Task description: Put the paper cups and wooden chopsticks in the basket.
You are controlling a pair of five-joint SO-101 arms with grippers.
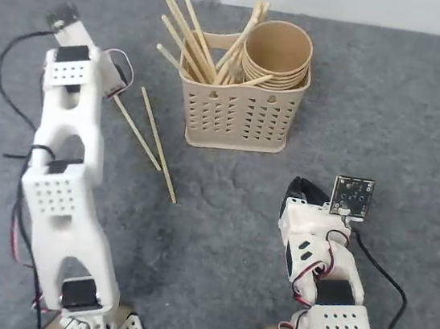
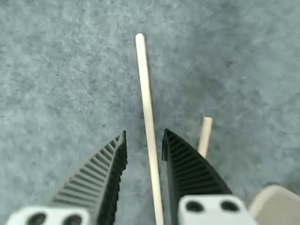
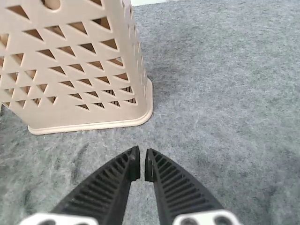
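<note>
The beige plastic basket with triangle holes (image 1: 238,122) stands at the far middle of the grey felt mat (image 1: 397,115). It already holds a stack of brown paper cups (image 1: 277,52) in its right part and a bundle of pale wooden chopsticks (image 1: 194,39) that lean out of its left part.

Two more wooden chopsticks lie flat on the mat, to the left of the basket and apart from it. The left gripper (image 2: 144,136) is low over them with a narrow opening. One loose chopstick (image 2: 149,122) runs between its jaws, not yet clamped, probably so that closing can catch it in the middle. The end of the second loose chopstick (image 2: 205,133) lies just beside one jaw.

The right gripper (image 3: 142,159) hovers near the basket's corner, almost closed and empty. I think it waits there so it does not disturb the other arm.
</note>
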